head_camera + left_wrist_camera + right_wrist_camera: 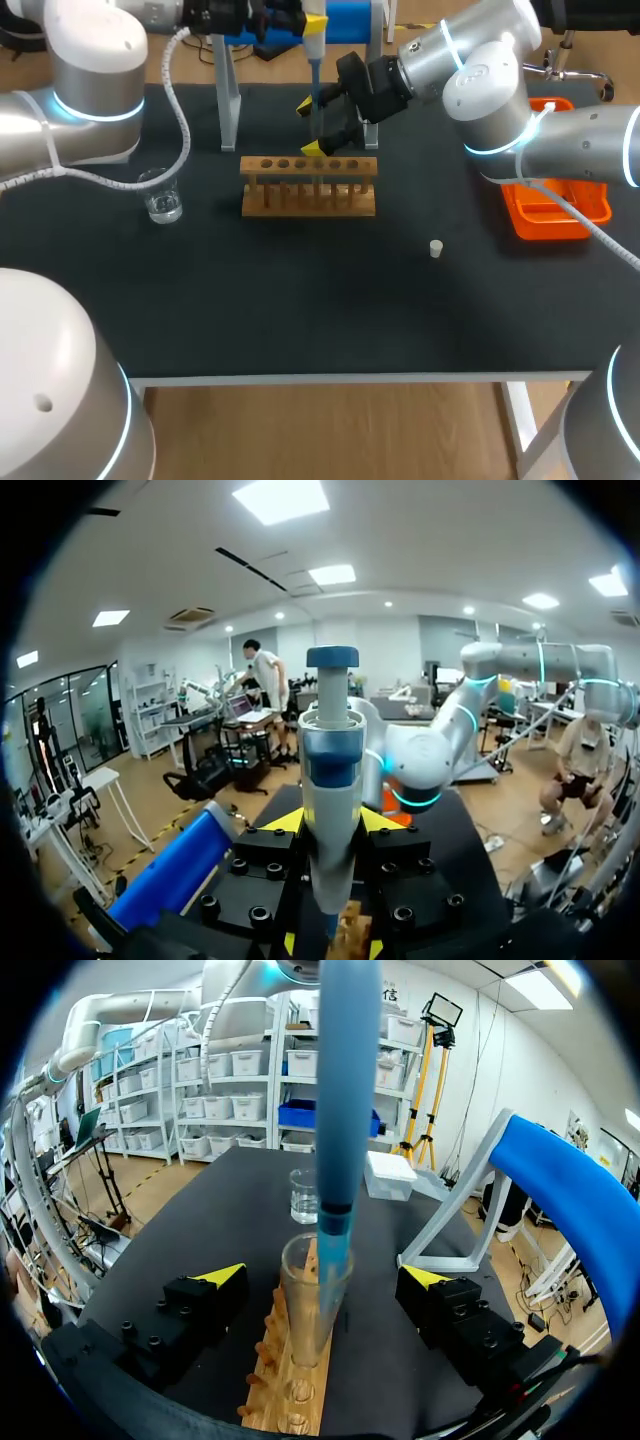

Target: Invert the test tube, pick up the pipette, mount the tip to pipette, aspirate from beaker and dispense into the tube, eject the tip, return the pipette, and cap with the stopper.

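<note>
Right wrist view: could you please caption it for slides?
Pipette enters the racked test tube; right end effector open around it.

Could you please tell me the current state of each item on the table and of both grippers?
test tube: upright in the rack, mouth up, uncapped.
pipette: held upright, lower end inside the test tube.
beaker: upright, holding clear liquid.
stopper: loose on the table, not on the test tube.
left gripper: shut on the pipette.
right gripper: open, astride the test tube.
</note>
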Tool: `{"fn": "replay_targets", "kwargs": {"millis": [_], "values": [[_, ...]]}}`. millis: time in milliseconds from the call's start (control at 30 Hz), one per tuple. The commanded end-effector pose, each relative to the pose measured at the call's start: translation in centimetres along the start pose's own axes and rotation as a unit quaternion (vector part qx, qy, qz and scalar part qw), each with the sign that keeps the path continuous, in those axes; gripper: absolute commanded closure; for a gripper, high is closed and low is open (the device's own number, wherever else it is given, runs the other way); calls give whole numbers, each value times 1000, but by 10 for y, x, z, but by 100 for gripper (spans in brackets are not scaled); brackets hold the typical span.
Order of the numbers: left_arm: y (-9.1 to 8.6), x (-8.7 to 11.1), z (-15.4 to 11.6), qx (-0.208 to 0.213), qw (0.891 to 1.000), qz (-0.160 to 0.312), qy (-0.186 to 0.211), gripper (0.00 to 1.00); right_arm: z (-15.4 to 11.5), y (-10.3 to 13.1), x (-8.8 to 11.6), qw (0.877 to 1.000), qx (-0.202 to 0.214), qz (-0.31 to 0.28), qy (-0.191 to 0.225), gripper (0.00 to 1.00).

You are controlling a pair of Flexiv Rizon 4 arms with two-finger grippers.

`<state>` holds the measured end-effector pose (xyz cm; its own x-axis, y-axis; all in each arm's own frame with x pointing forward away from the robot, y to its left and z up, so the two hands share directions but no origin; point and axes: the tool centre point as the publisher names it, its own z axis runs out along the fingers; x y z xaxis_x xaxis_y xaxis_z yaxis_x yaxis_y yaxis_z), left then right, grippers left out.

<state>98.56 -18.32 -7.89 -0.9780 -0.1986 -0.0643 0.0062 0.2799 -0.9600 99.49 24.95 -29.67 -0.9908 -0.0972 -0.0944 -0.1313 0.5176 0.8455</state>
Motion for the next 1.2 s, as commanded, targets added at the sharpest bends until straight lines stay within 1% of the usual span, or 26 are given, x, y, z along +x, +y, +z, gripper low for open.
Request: {"fn": "replay_targets", "kwargs": {"millis": [33,400,833,1200], "values": [[0,0,3,-3,1000,0,-1,100,-1,0,-1,1000,1,0,2,0],[3,2,4,-2,1000,-3,-3,100,-1,0,-1,1000,1,0,2,0],[6,2,6,-15,1000,1,-3,100,-2,0,-1,1000,1,2,0,0],[6,2,6,-13,1000,3,-3,100,-7,2,-1,1000,-3,4,-2,0]]}}
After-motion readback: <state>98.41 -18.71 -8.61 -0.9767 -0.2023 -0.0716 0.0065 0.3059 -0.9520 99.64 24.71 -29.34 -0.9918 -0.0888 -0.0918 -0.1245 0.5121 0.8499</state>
